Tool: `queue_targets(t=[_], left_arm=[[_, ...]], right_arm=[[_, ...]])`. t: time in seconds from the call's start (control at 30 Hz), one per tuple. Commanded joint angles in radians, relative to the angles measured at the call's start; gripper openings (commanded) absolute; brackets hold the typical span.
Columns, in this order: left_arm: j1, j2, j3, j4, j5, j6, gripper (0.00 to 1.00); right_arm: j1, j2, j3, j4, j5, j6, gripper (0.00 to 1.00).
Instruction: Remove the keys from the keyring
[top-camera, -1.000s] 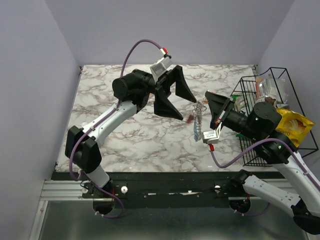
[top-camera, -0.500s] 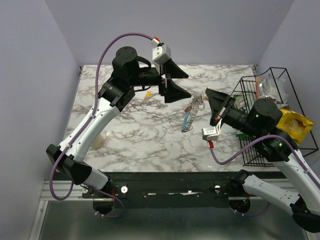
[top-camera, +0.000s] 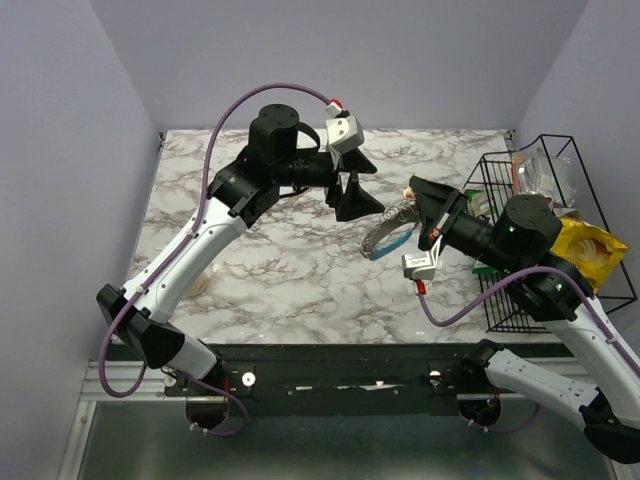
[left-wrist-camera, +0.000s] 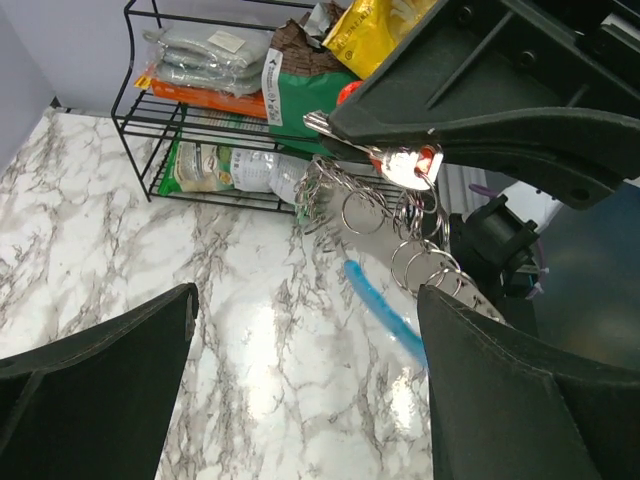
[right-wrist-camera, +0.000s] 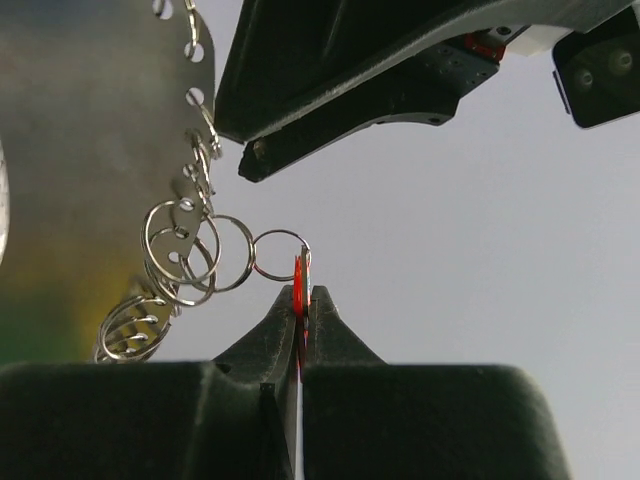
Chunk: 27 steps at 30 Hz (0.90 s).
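The right hand (right-wrist-camera: 300, 292) is clenched on 1 red-headed key (right-wrist-camera: 299, 270), dangling the keyring (top-camera: 386, 240) above the marble surface (top-camera: 250, 270), while beyond it the released left hand (top-camera: 360, 187) must probably grasp the ring to pull them apart.

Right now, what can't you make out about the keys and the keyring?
Red key, right wrist view: only its thin edge shows; the shut right jaws cover the rest.
The other keys, overhead view: too small to count on the keyring.
Its blue part, left wrist view: blurred, lower end hidden behind the left finger.
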Motion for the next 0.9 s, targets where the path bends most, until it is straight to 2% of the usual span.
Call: queue_targets(t=[0.0, 0.3, 0.67, 0.87], left_arm=[[0.001, 0.038, 0.047, 0.034, 0.024, -0.037, 0.99], [0.001, 0.064, 0.072, 0.099, 0.128, -0.105, 0.99], [-0.003, 0.087, 0.081, 0.15, 0.214, -0.112, 0.97], [-0.036, 0.104, 0.106, 0.091, 0.207, -0.045, 0.93]], right_arm=[[-0.004, -0.003, 0.007, 0.022, -0.013, 0.013, 0.01], [-0.005, 0.006, 0.008, 0.023, -0.013, 0.015, 0.01], [-0.005, 0.0, 0.005, 0.028, -0.006, 0.019, 0.01], [-0.004, 0.003, 0.007, 0.036, -0.008, 0.018, 0.01]])
